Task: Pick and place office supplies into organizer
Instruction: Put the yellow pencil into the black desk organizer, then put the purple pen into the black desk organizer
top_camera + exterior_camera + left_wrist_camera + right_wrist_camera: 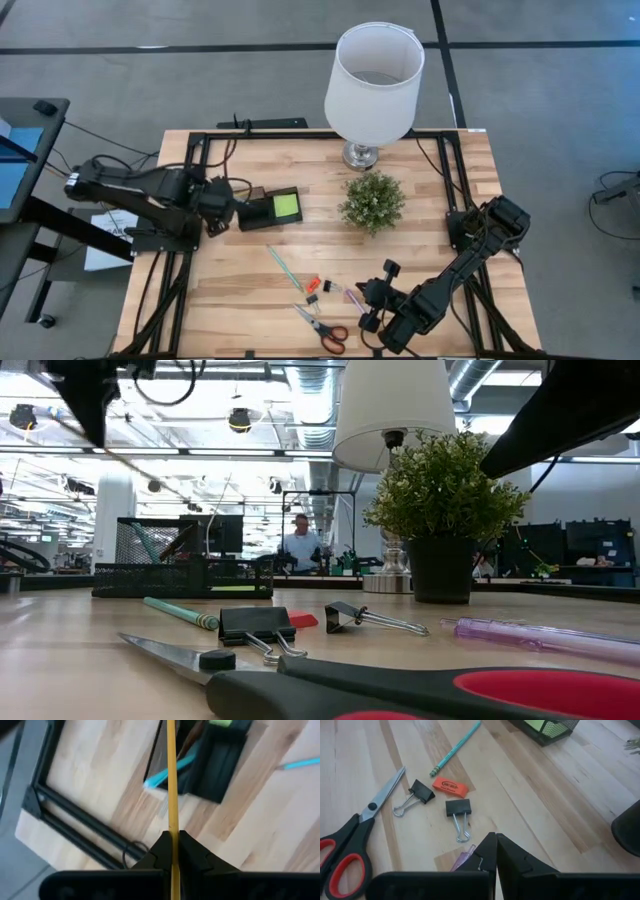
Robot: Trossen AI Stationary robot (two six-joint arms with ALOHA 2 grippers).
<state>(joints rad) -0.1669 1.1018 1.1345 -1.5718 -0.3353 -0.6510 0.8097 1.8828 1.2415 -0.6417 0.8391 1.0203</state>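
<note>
Above the small black mesh organizer (272, 209), the left gripper (172, 845) is clamped on a thin yellow pencil (171, 780), mid-delivery. Next, I judge, it needs lowering into the taller pen compartment. The right gripper (495, 847) hovers closed and empty near red-handled scissors (350, 845).

Black mesh organizer (270, 209) holds green pad (287, 205); scissors (322, 327), clips (312, 298), teal pencil (283, 267), possibly eraser (450, 786) on table.

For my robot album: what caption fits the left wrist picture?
Left end effector holds yellow pencil over the organizer.
</note>
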